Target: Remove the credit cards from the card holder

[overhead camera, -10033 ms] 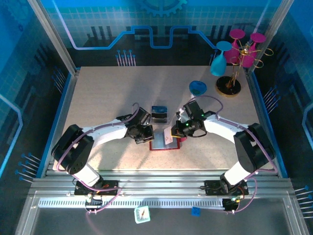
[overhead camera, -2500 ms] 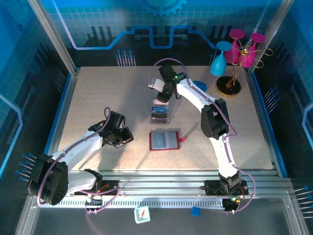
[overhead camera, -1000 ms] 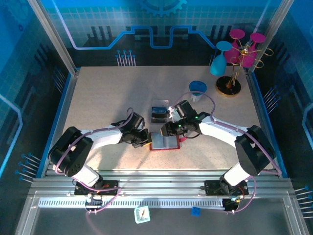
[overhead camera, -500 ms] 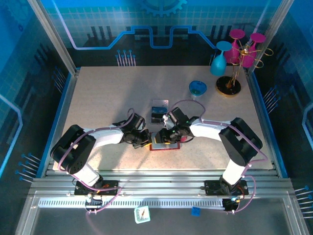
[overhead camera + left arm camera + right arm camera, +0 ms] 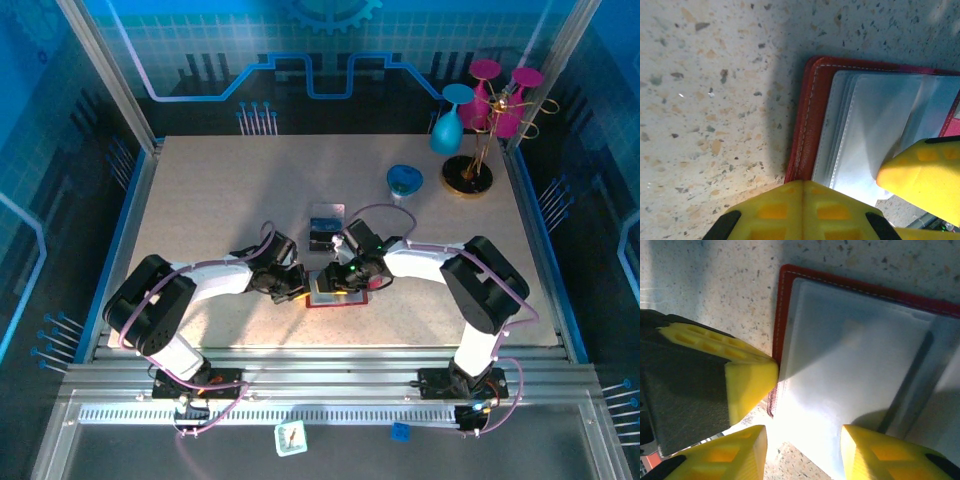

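**A:** Where is the card holder found?

**B:** The card holder is laid open and flat on the counter, towards the near edge. Its red cover is turned down and its pale pockets are turned up. A clear box is set just behind it, and its dark and blue contents are too small to be made out.

**A:** How are the left fingers seen?

**B:** The left fingers are placed at the holder's left edge. In the left wrist view the yellow pads are pressed together, with nothing seen between them, just beside the red border. In the right wrist view one of those tips is seen touching the stitched border.

**A:** And the right fingers?

**B:** The right fingers are lowered over the holder's left part and are held apart. One pad is set over the pale pockets; the other is set over the counter beside the corner. No pocket sheet is pinched.

**A:** Is anything else noted?

**B:** A blue dish and a stand of coloured glasses are kept at the far right, well apart.
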